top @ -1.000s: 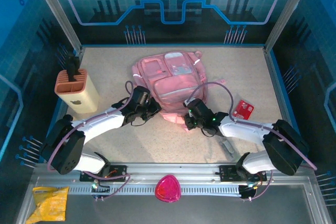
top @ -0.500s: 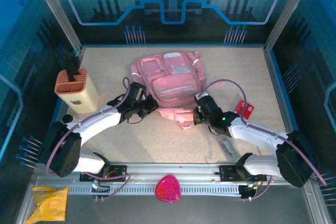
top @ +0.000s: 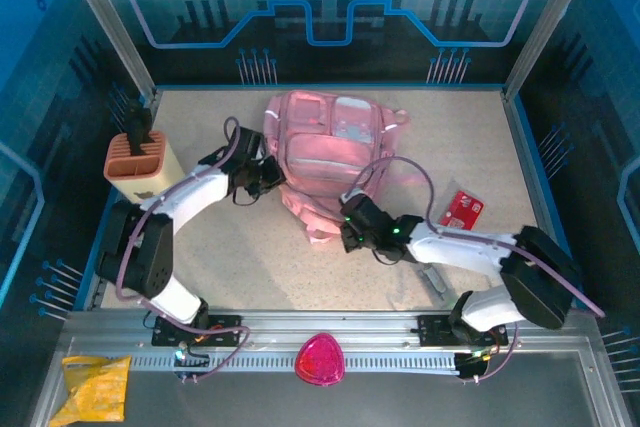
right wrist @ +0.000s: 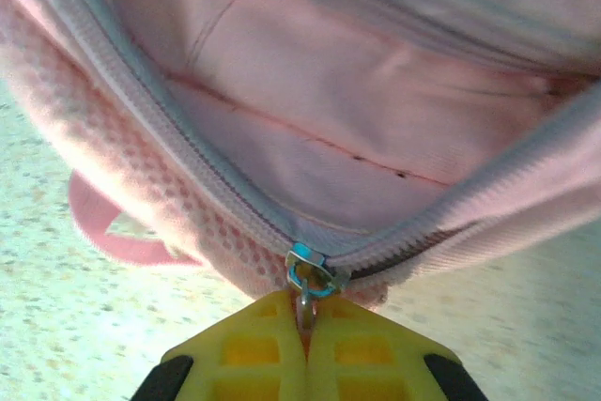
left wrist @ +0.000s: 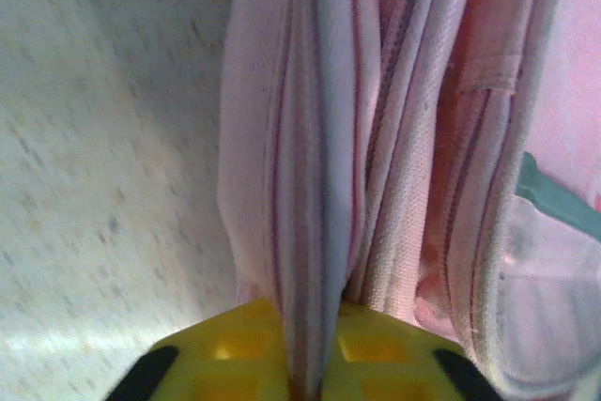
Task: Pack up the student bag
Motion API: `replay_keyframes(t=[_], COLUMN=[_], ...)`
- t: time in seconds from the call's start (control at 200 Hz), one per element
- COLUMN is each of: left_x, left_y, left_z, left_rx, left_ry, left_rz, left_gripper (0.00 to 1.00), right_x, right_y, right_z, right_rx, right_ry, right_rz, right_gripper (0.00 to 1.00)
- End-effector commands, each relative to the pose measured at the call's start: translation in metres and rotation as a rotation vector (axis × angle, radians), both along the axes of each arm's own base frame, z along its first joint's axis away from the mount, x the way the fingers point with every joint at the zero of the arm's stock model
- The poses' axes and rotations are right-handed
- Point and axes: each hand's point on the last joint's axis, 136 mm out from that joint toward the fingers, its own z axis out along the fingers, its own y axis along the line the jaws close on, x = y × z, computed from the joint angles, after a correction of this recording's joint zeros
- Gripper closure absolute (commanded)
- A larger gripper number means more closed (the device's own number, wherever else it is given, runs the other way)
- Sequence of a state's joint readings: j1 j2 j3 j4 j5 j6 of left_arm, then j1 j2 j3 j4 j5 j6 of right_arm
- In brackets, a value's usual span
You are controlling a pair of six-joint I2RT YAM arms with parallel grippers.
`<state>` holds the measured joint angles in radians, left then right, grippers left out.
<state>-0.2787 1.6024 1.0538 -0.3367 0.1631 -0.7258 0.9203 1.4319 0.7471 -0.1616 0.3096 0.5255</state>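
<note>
I have the left gripper (left wrist: 300,368) clamped tight on a fold of the bag (top: 335,147) at its edge. The pink cloth and grey piping run straight out ahead of the yellow fingers (left wrist: 235,345), with bare tabletop (left wrist: 103,138) off to their left. The right gripper (right wrist: 305,331) is closed on the blue zipper pull (right wrist: 308,274), right at its fingertips where the two zipper tracks meet. Beyond it the bag gapes open and I see pink lining. A pink loop (right wrist: 122,241) lies on the tabletop just left of those fingers. From the top camera the bag lies between the two grippers, the left one at its left side and the right one at its near corner. A red card (top: 463,209) lies to the right of the right gripper, apart from it. A tan holder (top: 145,172) stands left of the left gripper, well apart.
</note>
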Motion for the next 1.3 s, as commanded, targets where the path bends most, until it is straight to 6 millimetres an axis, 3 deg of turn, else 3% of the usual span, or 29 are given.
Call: replay_keyframes(t=[0.0,0.08,0.23,0.355,0.495,0.6,0.765,0.945,1.091,1.296], left_x=[0.040,0.035,0.004,-0.025,-0.047,-0.056,-0.065,-0.073,-0.087,-0.095], left_y=[0.009,0.008,0.011,-0.008,-0.050,-0.071,-0.090,-0.096,-0.083,-0.063], left_z=[0.032,0.035,0.033,0.025,0.024,0.022,-0.003,-0.028,-0.048,-0.061], left_rx=[0.029,-0.028,-0.076,-0.218,-0.396,-0.391,-0.387,-0.351,-0.256,-0.176], left_ry=[-0.128,-0.131,-0.104,-0.074,-0.053,-0.040,0.032,0.104,0.154,0.182], left_rz=[-0.007,-0.029,0.016,0.078,0.115,0.120,0.160,0.190,0.243,0.303], left_gripper=[0.76,0.57,0.44,0.40,0.38,0.39,0.46,0.53,0.55,0.46], right_x=[-0.004,-0.001,-0.002,-0.005,-0.006,-0.006,-0.006,-0.005,-0.003,-0.003], right_y=[0.045,0.053,0.047,0.039,0.040,0.041,0.043,0.046,0.051,0.053], right_z=[0.006,0.004,0.000,-0.004,-0.006,-0.007,-0.010,-0.012,-0.012,-0.014], right_rx=[0.101,0.106,0.093,0.075,0.080,0.087,0.087,0.099,0.115,0.116], right_ry=[0.047,0.052,0.049,0.055,0.060,0.060,0.056,0.055,0.050,0.050], right_rz=[0.049,0.047,0.028,0.011,0.011,0.007,0.015,0.019,0.024,0.034], right_gripper=[1.00,1.00,1.00,1.00,1.00,1.00,1.00,1.00,1.00,1.00])
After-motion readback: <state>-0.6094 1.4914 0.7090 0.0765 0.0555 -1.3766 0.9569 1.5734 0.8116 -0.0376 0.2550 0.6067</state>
